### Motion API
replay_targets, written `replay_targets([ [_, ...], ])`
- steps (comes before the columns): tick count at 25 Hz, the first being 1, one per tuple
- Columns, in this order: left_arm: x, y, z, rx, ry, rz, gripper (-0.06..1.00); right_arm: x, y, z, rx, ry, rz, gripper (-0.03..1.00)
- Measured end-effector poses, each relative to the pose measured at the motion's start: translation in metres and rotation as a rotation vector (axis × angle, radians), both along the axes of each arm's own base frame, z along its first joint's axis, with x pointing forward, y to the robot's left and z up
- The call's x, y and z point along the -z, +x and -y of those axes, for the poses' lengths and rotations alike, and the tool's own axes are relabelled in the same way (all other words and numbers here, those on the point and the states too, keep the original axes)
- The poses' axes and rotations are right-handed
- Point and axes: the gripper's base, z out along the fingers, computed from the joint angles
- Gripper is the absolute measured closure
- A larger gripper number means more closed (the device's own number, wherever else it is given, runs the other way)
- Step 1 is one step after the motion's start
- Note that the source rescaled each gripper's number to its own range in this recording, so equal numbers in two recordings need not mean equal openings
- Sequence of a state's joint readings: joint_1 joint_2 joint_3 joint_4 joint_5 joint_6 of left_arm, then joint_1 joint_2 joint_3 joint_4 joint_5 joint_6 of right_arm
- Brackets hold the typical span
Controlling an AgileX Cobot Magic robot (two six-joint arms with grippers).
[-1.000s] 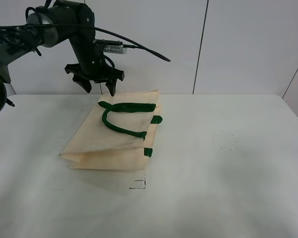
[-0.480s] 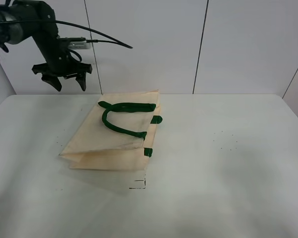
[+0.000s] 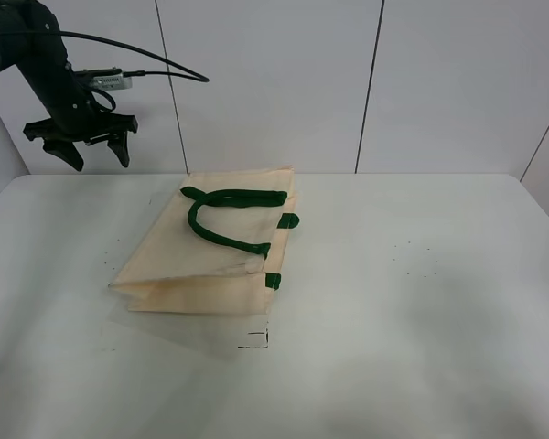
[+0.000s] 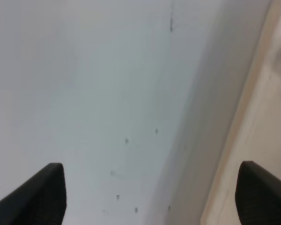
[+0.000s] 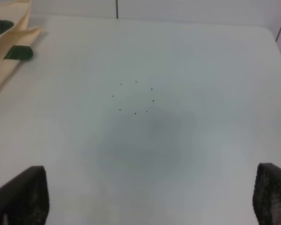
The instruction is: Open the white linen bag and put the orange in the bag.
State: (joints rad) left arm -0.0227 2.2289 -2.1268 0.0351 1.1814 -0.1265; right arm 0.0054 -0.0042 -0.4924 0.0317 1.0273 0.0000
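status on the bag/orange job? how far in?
Done: nothing; the white linen bag lies flat and closed on the table. In hand: nothing; left gripper open, empty, up beyond the bag; right gripper open, empty. Left: open the bag, bag an orange; none in view.

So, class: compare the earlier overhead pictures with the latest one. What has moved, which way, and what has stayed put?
The left gripper has swung away from above the far edge of the white linen bag, going left towards the table's far-left corner. Its jaws are open and empty throughout; nothing was gripped or released. The bag lies flat as before, its green handles unmoved on the table. No orange is visible.
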Motion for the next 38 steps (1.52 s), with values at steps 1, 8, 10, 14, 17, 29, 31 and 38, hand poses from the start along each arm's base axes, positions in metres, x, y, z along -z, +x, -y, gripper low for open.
replay_targets([
  [1,-0.003,-0.004,0.000,0.001,-0.003,-0.001,0.05,0.000,0.000,0.000,0.000,0.000,0.000,-0.03],
  [8,-0.055,-0.054,0.003,0.026,-0.026,0.035,0.05,0.000,0.000,0.000,0.000,0.000,0.000,-0.03],
  [10,-0.072,-0.075,0.002,0.024,-0.028,0.052,0.05,0.000,0.000,0.000,0.000,0.000,0.000,-0.03],
  [14,-0.094,-0.121,0.002,0.025,-0.028,0.066,0.05,0.000,0.000,0.000,0.000,0.000,0.000,-0.03],
  [17,-0.107,-0.162,0.001,0.025,-0.029,0.082,0.05,0.000,0.000,0.000,0.000,0.000,0.000,-0.03],
  [29,-0.118,-0.355,-0.005,0.026,-0.022,0.278,0.05,0.000,0.000,0.000,0.000,0.000,0.000,-0.03],
  [31,-0.109,-0.384,-0.006,0.026,-0.020,0.319,0.05,0.000,0.000,0.000,0.000,0.000,0.000,-0.03],
  [38,-0.048,-0.454,-0.008,0.067,0.005,0.449,0.05,0.000,0.000,0.000,0.000,0.000,0.000,-0.03],
])
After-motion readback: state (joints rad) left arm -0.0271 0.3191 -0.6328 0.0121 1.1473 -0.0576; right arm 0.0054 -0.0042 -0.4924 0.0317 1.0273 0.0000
